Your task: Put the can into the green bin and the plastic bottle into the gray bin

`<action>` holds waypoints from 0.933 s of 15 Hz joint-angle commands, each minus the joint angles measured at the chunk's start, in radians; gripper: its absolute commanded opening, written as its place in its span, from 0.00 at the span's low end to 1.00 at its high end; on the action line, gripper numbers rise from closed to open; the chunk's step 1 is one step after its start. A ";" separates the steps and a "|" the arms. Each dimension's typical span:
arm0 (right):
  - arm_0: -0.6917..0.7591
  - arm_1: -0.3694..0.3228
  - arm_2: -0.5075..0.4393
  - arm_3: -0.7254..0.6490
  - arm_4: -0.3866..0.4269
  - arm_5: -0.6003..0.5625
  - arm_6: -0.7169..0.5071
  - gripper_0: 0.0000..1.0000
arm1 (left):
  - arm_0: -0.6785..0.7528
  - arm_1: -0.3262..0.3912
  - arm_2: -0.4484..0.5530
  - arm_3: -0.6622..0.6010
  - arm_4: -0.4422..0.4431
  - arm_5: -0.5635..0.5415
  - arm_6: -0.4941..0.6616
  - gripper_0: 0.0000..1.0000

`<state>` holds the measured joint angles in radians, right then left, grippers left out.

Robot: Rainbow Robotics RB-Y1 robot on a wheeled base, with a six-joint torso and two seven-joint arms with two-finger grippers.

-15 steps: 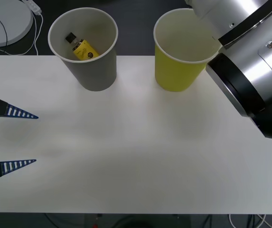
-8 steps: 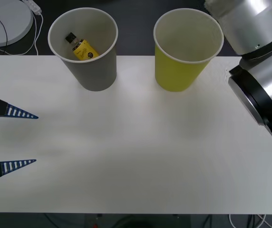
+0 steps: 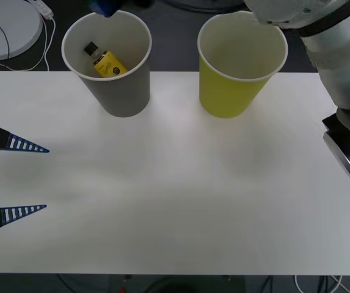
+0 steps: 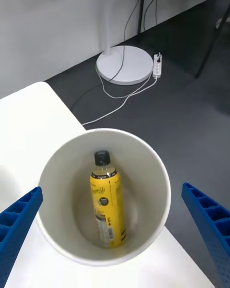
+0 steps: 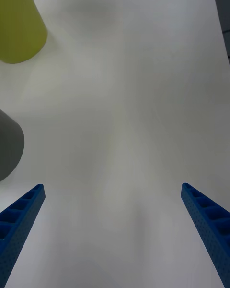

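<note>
Front view: the plastic bottle (image 3: 106,61) lies inside the gray bin (image 3: 121,91); the green bin (image 3: 233,91) looks empty. The left gripper (image 3: 16,178) waits, fingers apart, at the table's (image 3: 181,195) left edge.

Right wrist view: the right gripper (image 4: 115,230), fingers apart and empty, hovers above the gray bin. The bottle step seems done; next would be finding the can.

Left wrist view: bare table between the spread fingers.

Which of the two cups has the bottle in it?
The gray bin, on the robot's left. The plastic bottle lies inside it, below the open right gripper; the green bin shows nothing inside.

Plastic bottle (image 3: 104,61) inside the gray bin (image 3: 116,91) (left of the green bin (image 3: 233,91)), both along the table's (image 3: 175,201) far edge
</note>
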<state>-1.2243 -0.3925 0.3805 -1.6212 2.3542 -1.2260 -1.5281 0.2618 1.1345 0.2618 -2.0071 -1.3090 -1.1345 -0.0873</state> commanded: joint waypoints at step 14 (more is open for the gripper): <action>0.764 -0.195 -0.249 -0.625 -0.243 0.128 0.332 1.00 | 0.000 0.000 0.000 0.000 0.000 0.000 0.000 1.00</action>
<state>-0.4998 -0.5838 0.1558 -2.2303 2.1368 -1.1059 -1.2249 0.2618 1.1345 0.2618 -2.0071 -1.3090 -1.1345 -0.0872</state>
